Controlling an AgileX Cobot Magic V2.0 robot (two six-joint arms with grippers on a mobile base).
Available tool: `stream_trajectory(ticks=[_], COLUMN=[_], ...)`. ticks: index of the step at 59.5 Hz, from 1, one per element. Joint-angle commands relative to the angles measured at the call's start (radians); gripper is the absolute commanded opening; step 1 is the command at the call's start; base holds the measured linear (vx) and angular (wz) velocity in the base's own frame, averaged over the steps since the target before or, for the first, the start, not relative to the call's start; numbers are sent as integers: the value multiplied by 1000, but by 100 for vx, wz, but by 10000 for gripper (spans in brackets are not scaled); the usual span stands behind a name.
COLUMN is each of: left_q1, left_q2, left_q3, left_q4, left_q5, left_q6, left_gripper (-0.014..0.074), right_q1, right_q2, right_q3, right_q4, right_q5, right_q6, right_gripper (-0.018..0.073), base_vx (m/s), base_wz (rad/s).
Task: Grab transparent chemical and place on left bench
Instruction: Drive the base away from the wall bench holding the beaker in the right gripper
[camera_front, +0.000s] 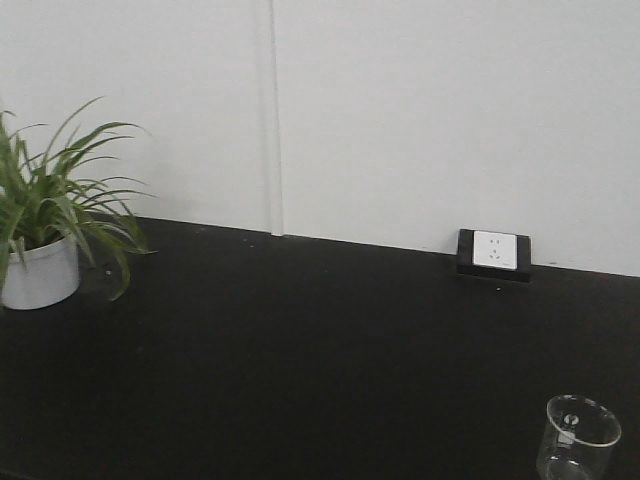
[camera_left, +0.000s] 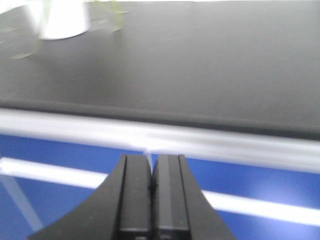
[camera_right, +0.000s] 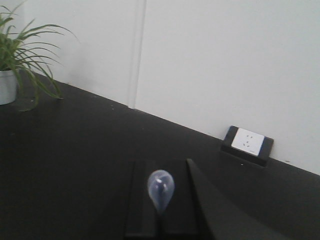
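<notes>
A: Entry one, the pipette (camera_right: 160, 187)?
B: Translucent, bluish. Its bulb shows between the fingers of the right gripper (camera_right: 161, 167), which clamps it over the black table (camera_right: 75, 150).
A: Entry two, the left gripper (camera_left: 152, 165)?
B: Jaws pressed together, at the table's front edge, over the blue cabinet front (camera_left: 250, 185).
A: Other stock on the table?
B: potted plant (camera_front: 40, 240), wall socket (camera_front: 495, 252), glass beaker (camera_front: 580, 435).

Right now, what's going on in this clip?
The right gripper holds a slim translucent bluish plastic pipette, its bulb sticking up between the fingers, above the matte black counter with the white wall socket. The left gripper is shut, nothing visible in it, low by the blue cabinet fronts. A clear glass beaker and potted green plant stand untouched.
</notes>
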Motion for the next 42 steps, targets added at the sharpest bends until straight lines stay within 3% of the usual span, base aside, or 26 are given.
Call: stream_trajectory(ticks=[1,23,42], left_q1=[-2,-2,-2], left_q2=[-19,-19,-19], left_q3=[16,16,16], left_q4=[-1,-1,-1], left_q5=[-78,-78,-78], left_q6=[-8,-8,-8], left_gripper=[-3,-3,-3], right_q1=[-5,-5,-5], right_q2=[3,3,3], right_q3=[-31,-31,-31], right_q4=[4,4,4], right_q5=[3,3,-1], right_q6=[1,1,1], right_gripper=[-3,-3,-3], base_vx=[-23,-26,-24], base_wz=[38,41,65])
